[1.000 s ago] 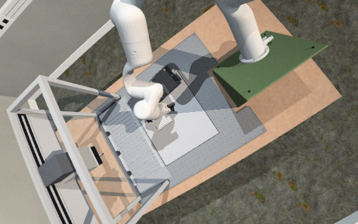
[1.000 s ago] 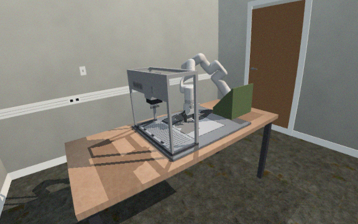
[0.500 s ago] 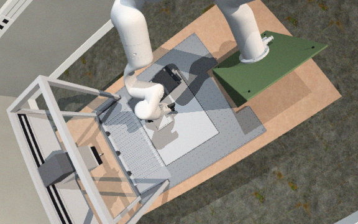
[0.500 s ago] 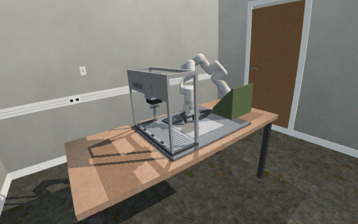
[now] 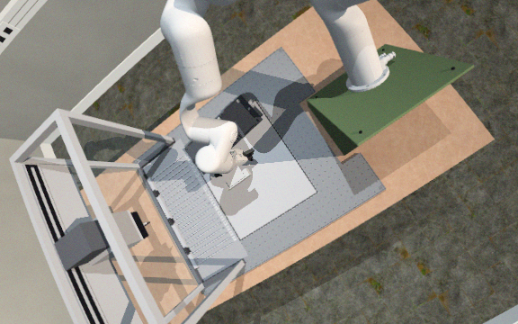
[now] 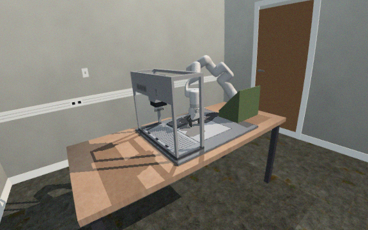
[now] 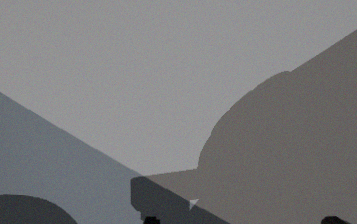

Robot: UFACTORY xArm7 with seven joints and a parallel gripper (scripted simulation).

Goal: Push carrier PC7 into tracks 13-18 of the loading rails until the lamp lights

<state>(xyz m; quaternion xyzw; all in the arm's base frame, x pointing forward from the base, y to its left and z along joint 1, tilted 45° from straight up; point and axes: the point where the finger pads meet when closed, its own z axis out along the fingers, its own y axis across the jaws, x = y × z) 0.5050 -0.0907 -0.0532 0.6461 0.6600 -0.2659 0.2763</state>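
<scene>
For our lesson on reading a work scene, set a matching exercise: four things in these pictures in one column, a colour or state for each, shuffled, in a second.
Things:
1. gripper
2. wedge-shaped block
3. carrier
4. door

Colour or state:
A. brown
B. green
C. open, holding nothing
D. dark, lying on the grey plate beside the arm

Pairs: 1-C, 2-B, 3-D, 4-A
</scene>
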